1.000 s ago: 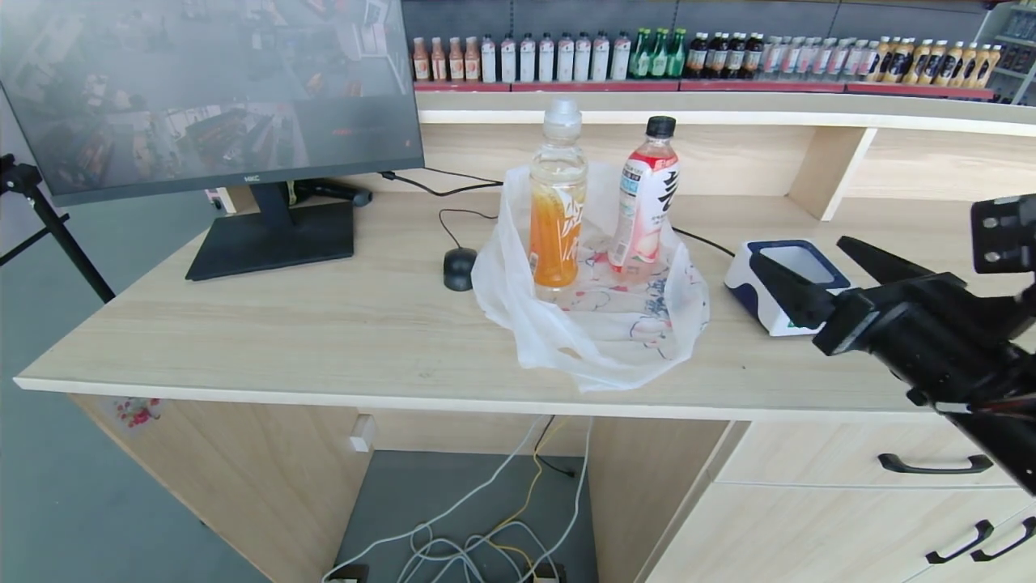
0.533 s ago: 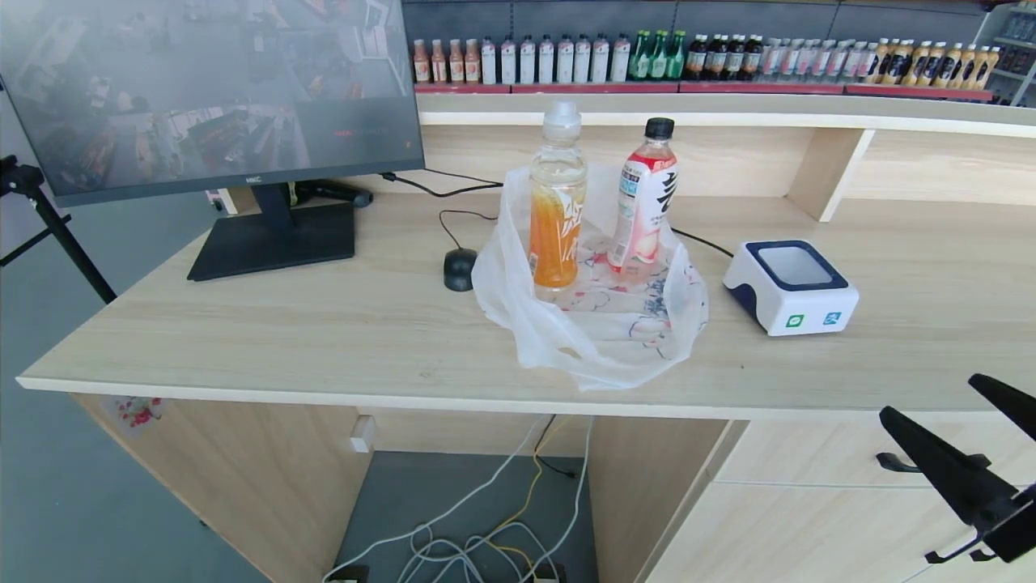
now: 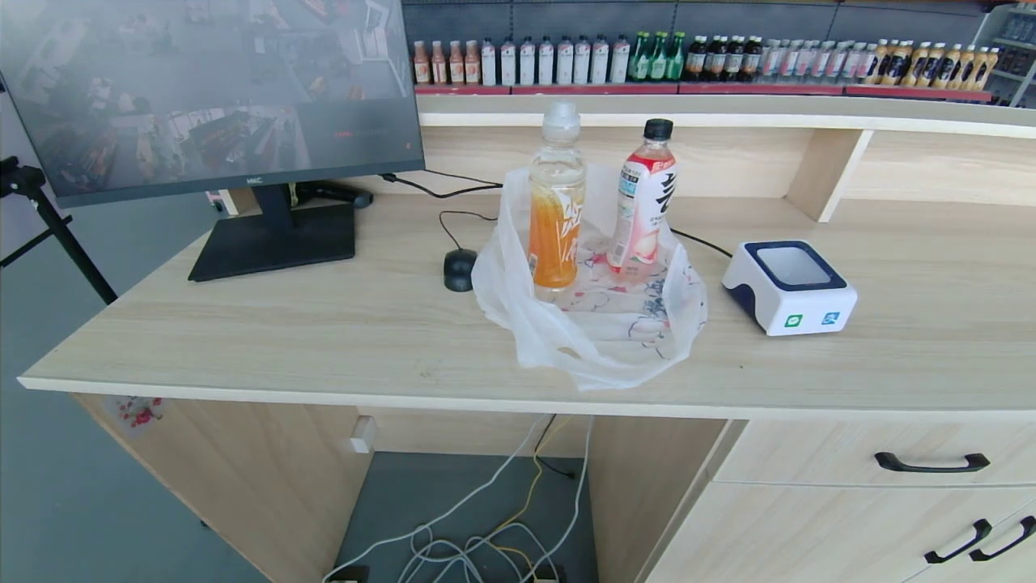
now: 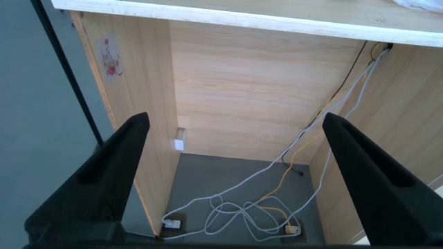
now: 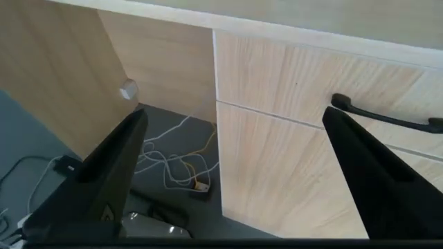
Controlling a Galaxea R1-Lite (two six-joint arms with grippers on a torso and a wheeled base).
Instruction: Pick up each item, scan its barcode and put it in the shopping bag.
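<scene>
An orange-drink bottle (image 3: pixel 556 198) and a pink-labelled bottle (image 3: pixel 644 201) stand upright inside the white plastic shopping bag (image 3: pixel 591 320) on the wooden counter (image 3: pixel 324 324). The white and blue barcode scanner (image 3: pixel 789 286) sits to the right of the bag. My left gripper (image 4: pixel 235 131) is open below the counter's edge, facing the leg space with its cables. My right gripper (image 5: pixel 232 128) is open too, low in front of the drawer fronts (image 5: pixel 291 187), with nothing between its fingers.
A monitor (image 3: pixel 210 89) on a black stand fills the counter's left, with a black mouse (image 3: pixel 459 268) and its cable beside the bag. A raised back shelf (image 3: pixel 728 109) runs behind, with rows of bottles beyond. Loose cables (image 3: pixel 486 534) lie on the floor under the counter.
My right gripper has dropped from beside the scanner, down past the counter's front edge and out of the head view. The bottles, bag and scanner have not moved.
</scene>
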